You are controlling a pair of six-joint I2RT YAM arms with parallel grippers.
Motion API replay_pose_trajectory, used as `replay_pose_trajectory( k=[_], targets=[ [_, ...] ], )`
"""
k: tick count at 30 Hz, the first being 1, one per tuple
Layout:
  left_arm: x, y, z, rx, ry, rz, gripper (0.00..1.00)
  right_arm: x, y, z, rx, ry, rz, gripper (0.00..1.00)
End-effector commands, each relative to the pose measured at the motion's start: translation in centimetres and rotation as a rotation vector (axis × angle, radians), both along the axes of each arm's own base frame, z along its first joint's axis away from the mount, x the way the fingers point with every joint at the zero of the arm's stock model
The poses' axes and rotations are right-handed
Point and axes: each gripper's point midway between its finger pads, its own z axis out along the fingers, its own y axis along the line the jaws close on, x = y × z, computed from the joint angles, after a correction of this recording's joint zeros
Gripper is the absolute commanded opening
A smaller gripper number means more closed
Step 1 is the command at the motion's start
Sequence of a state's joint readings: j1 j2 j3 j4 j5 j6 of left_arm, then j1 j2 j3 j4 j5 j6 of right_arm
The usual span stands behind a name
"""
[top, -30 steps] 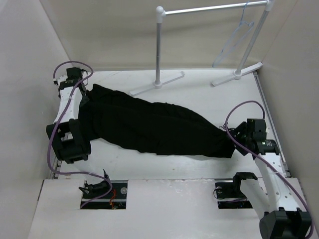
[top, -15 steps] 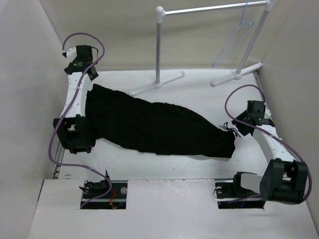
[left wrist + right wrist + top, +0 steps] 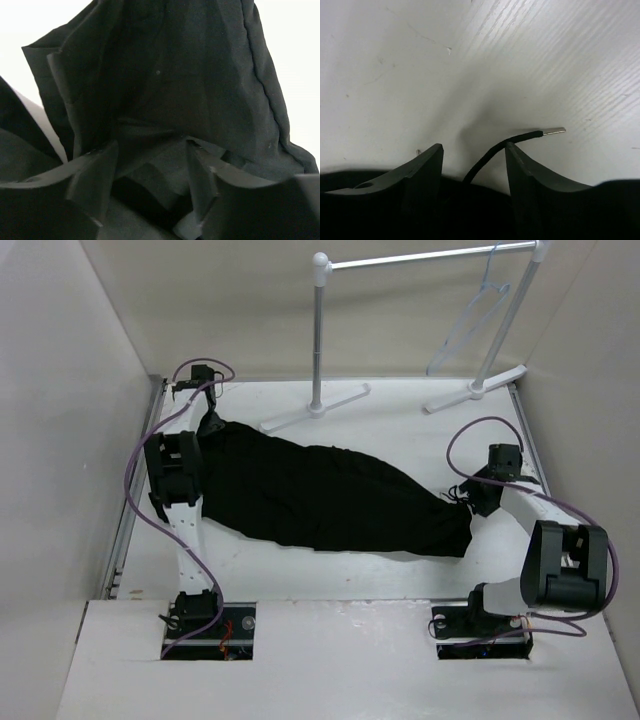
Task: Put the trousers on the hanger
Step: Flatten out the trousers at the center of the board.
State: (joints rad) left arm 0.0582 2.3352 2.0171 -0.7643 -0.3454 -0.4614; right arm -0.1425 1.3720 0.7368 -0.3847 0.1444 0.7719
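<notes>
Trousers (image 3: 320, 500) lie across the table from 10 to 3 o'clock, far end under the left gripper (image 3: 150, 150), jaws apart astride a fold, drawstring (image 3: 510, 142) between the right gripper's (image 3: 472, 147) parted jaws; hanger (image 3: 478, 315) at 1 o'clock.

Black trousers (image 3: 320, 495), pale bluish-white hanger (image 3: 466, 324), white table (image 3: 400, 430)

**Top external view:** the table (image 3: 400, 410) is seen from high above its near edge, at a distance, with the trousers (image 3: 320, 495) shown whole at mid-frame.

**Left wrist view:** the trousers' left end is seen at very close range past the left gripper (image 3: 150, 187), and cloth fills most of the frame.

**Right wrist view:** bare table beside the trousers' right end is seen closely past the right gripper (image 3: 472, 182), with a drawstring (image 3: 495, 150) included.

Both ends are shared with the top external view.
</notes>
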Motion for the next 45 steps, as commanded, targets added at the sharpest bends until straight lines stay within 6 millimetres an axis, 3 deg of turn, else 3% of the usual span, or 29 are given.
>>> replay_pose_trajectory(
  k=[1, 5, 7, 10, 12, 17, 20, 24, 28, 29, 33, 35, 40, 43, 45],
  targets=[
    [1.5, 0.2, 3.4, -0.025, -0.1, 0.025, 0.49, 2.5, 1.7, 0.9, 0.089, -0.075, 0.029, 0.57],
    [1.5, 0.7, 3.3, -0.041, -0.131, 0.06, 0.18, 1.9, 3.6, 0.7, 0.174, -0.081, 0.051, 0.64],
    [1.6, 1.1, 3.7, -0.044, -0.16, 0.08, 0.1, 1.8, 4.4, 0.9, 0.212, -0.088, 0.069, 0.63],
    [2.0, 1.7, 4.0, -0.051, -0.189, 0.11, 0.04, 2.8, 5.1, 0.7, 0.271, -0.098, 0.076, 0.28],
    [2.2, 1.9, 4.2, -0.055, -0.207, 0.127, 0.03, 4.1, 4.8, 1.1, 0.302, -0.128, 0.059, 0.13],
    [3.7, 2.0, 5.5, -0.07, -0.293, 0.161, 0.01, 8.6, 3.1, 5.6, 0.231, -0.297, 0.044, 0.06],
    [5.0, 1.5, 6.1, -0.101, -0.348, 0.14, 0.11, 11.1, 2.0, 9.0, 0.171, -0.412, 0.045, 0.06],
    [6.7, 0.2, 5.1, -0.146, -0.369, 0.091, 0.56, 13.5, 1.2, 12.2, 0.118, -0.542, 0.062, 0.06],
    [6.5, -0.1, 2.3, -0.162, -0.301, 0.098, 0.58, 14.8, 0.9, 12.7, 0.097, -0.584, 0.068, 0.06],
    [6.5, -0.2, 1.7, -0.167, -0.291, 0.098, 0.54, 15.1, 0.9, 12.8, 0.098, -0.592, 0.073, 0.06],
    [6.9, -0.1, 1.0, -0.166, -0.299, 0.111, 0.17, 17.2, 0.8, 15.0, 0.077, -0.705, 0.103, 0.06],
    [7.2, 0.6, 1.8, -0.157, -0.332, 0.144, 0.06, 17.9, 0.5, 16.3, 0.072, -0.763, 0.104, 0.06],
    [8.7, 3.0, 7.1, -0.129, -0.51, 0.239, 0.0, 19.7, -1.5, 18.0, 0.06, -0.849, 0.068, 0.07],
    [9.9, 3.5, 10.3, -0.139, -0.631, 0.271, 0.0, 20.7, -2.3, 17.3, 0.089, -0.855, 0.026, 0.11],
    [10.7, 3.3, 11.8, -0.146, -0.689, 0.268, 0.01, 20.8, -2.9, 16.6, 0.103, -0.86, -0.011, 0.19]
  ],
)
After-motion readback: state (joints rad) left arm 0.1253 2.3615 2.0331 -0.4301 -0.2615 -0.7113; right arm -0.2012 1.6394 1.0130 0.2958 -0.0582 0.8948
